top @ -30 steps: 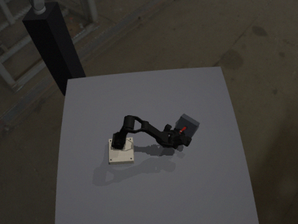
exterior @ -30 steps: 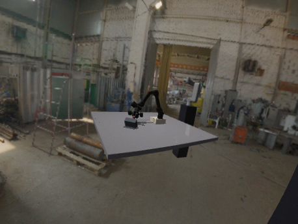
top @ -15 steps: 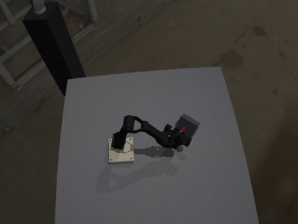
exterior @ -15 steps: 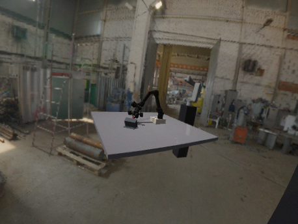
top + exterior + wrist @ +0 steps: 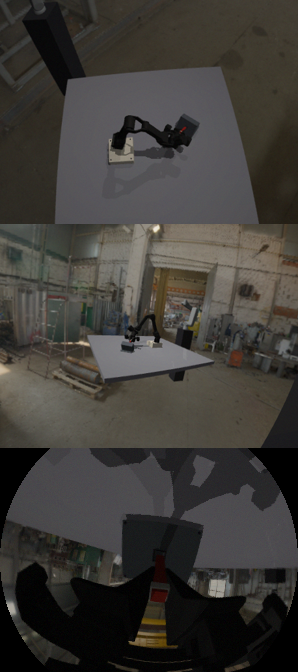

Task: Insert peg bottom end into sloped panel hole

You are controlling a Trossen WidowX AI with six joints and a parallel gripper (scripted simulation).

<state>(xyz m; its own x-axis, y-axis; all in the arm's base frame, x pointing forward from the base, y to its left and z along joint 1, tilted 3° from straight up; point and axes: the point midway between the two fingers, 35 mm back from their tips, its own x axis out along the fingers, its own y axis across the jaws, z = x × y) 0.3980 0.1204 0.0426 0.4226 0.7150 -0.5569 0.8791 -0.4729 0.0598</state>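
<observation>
The red square-sided peg is held between the fingers of my gripper, which is shut on it. The blue-grey sloped panel lies just beyond the fingertips. In the wrist view the small square hole shows in its face, and the peg's far end reaches the hole's lower edge and overlaps it. Whether the tip is inside the hole or just in front of it cannot be told. The peg's sides look roughly lined up with the hole's.
The arm's cream base plate sits on the grey table to the left of the panel in the top view. A dark post stands at the table's far edge. Arm shadows fall across the table and the panel face.
</observation>
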